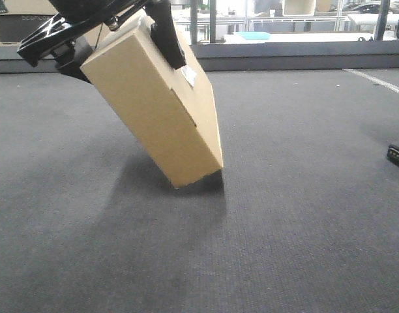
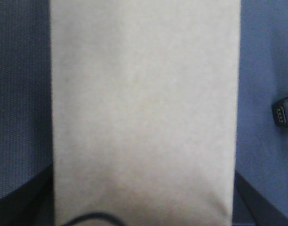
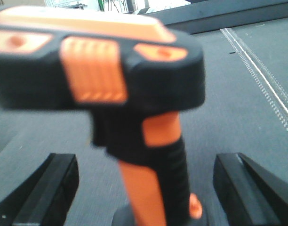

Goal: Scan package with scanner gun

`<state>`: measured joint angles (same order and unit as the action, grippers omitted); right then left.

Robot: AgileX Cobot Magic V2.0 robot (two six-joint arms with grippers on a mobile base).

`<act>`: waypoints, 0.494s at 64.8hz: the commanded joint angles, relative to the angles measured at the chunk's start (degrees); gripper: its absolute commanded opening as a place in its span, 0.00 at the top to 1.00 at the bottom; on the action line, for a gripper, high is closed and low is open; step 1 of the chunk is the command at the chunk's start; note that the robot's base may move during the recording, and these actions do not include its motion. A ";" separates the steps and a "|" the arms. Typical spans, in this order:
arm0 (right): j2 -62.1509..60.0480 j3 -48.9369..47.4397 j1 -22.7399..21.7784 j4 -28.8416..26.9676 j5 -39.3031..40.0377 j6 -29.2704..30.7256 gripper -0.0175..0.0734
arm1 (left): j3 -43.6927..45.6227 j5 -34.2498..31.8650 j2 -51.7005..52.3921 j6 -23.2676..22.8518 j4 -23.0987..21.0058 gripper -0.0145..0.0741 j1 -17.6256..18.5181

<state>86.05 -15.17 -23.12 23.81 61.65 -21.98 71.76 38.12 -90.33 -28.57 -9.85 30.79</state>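
Evidently light and stiff, the package (image 1: pixel 154 111) is grasped endwise by the left claw (image 1: pixel 115 42); the right claw (image 3: pixel 148 197) is released.

Light comes from the back. The box (image 1: pixel 154 111) drops a soft shadow on the floor (image 1: pixel 304 228). Both wrist views are blurry; the scanner (image 3: pixel 101 80) looks fuzzy.

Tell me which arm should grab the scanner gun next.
Right. The right claw, open, straddles the upright scanner gun; the left claw is occupied, clamped on the tilted package.
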 commanded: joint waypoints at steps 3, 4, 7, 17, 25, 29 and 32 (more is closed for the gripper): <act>2.74 -3.00 -0.36 0.35 3.28 -1.55 0.27 | 0.45 -1.49 0.39 0.09 0.08 0.96 0.39; 3.25 -3.27 -0.36 0.36 3.57 -1.55 0.27 | 0.45 -1.49 0.39 0.09 0.08 0.96 0.39; 4.19 -4.07 -0.36 0.89 3.76 -1.55 0.27 | 0.45 -1.49 0.39 0.09 0.08 0.96 0.39; 5.75 -4.79 -0.26 3.57 5.59 -1.95 0.27 | 0.45 -1.49 0.39 0.09 0.08 0.96 0.39; 5.73 -4.79 -0.26 3.55 6.36 -1.95 0.27 | 0.45 -1.64 0.39 0.09 0.07 0.96 0.39; 5.73 -4.79 -0.26 3.68 6.72 -1.95 0.27 | 0.45 -1.64 0.39 0.09 0.07 0.96 0.39; 5.73 -4.79 -0.26 3.68 6.72 -1.95 0.27 | 0.45 -1.64 0.39 0.09 0.07 0.96 0.39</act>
<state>91.81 -19.60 -23.12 26.92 66.32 -23.79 71.76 37.90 -90.33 -28.57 -9.85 30.79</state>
